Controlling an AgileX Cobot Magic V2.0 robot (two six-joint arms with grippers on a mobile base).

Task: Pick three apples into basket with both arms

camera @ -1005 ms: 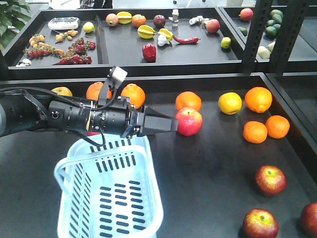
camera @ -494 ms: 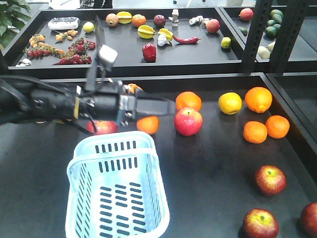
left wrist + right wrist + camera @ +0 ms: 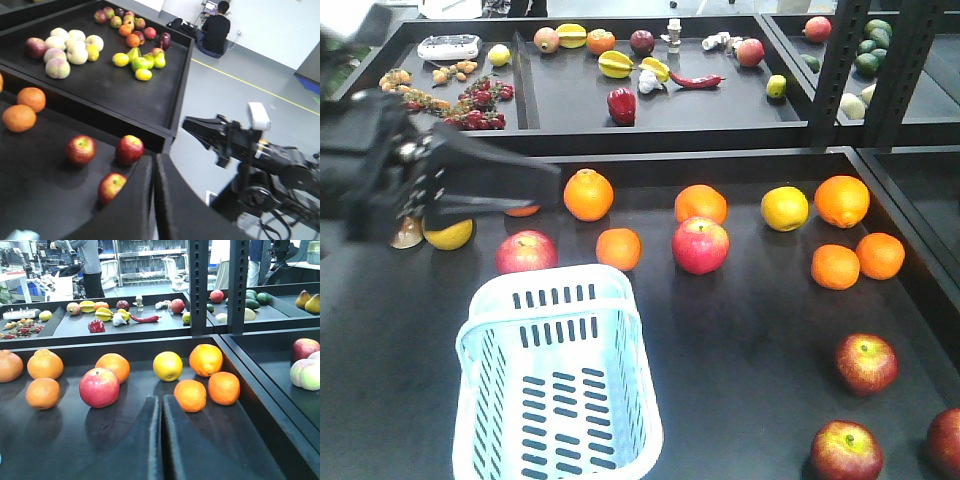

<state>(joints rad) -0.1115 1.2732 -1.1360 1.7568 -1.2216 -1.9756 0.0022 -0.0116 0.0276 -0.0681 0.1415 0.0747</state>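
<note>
Sitting nearest in the front view, a pale blue-white slotted plastic shopping basket [image 3: 560, 300] stands on the black table [image 3: 740, 330], left of centre. Three dark maroon-red apples [image 3: 866, 362] lie on the table at the front right, well apart from the basket. Farther back, two brighter red apples [image 3: 700, 245] sit among round oranges [image 3: 619, 248] and a yellow lemon [image 3: 785, 207] in a loose row. Above the row's left end hangs the bulky black left arm [image 3: 410, 180], blurred, its left claw [image 3: 550, 180] pointing right. The left wrist view shows that claw's fingers nearly pressed together with only a thin slit between them, gripping nothing, and the three dark apples on the table beyond. The right claw [image 3: 160, 400], seen only in the two wrist views, is likewise closed to a narrow slit and holds nothing. It hangs over the table facing a bright red apple. Farthest back, a black upper shelf [image 3: 660, 135] carries a red pepper [image 3: 621, 104] and yellow star fruit [image 3: 616, 64].
</note>
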